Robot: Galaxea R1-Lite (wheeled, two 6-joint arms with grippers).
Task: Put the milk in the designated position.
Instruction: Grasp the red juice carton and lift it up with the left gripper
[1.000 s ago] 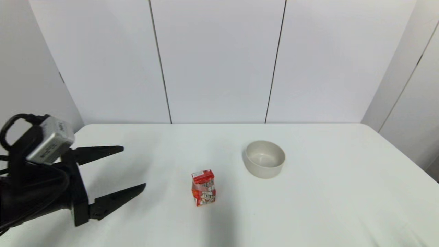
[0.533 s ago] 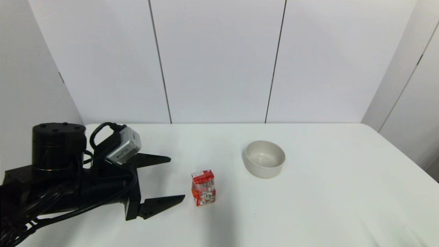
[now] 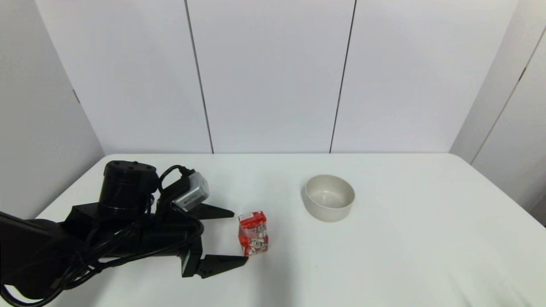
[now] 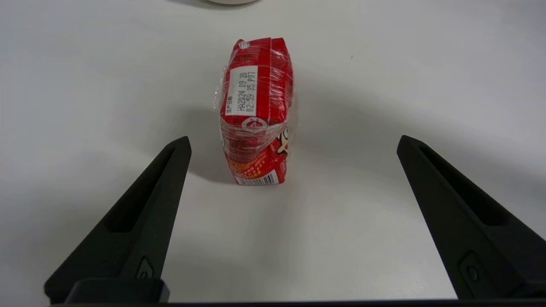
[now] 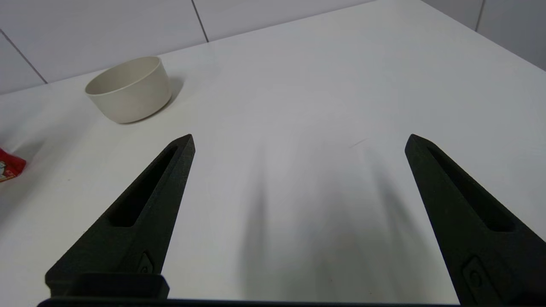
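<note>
The milk (image 3: 253, 233), a small red carton with white cartoon print, stands upright near the middle of the white table (image 3: 405, 256). My left gripper (image 3: 239, 236) is open just left of it, one fingertip behind the carton's left side and one in front, touching nothing. In the left wrist view the milk (image 4: 256, 111) stands just beyond the left gripper (image 4: 293, 143), slightly toward one finger. My right gripper (image 5: 299, 140) is out of the head view; its own view shows it open over bare table, with a sliver of the milk (image 5: 9, 166) at the edge.
A round beige bowl (image 3: 329, 197) stands empty to the right of the carton and a little farther back; the right wrist view also shows the bowl (image 5: 129, 89). White wall panels close off the table's far edge.
My left arm has reached rightward across the table, bringing its open fingers from the far left up to the carton. The milk and bowl have not moved.
</note>
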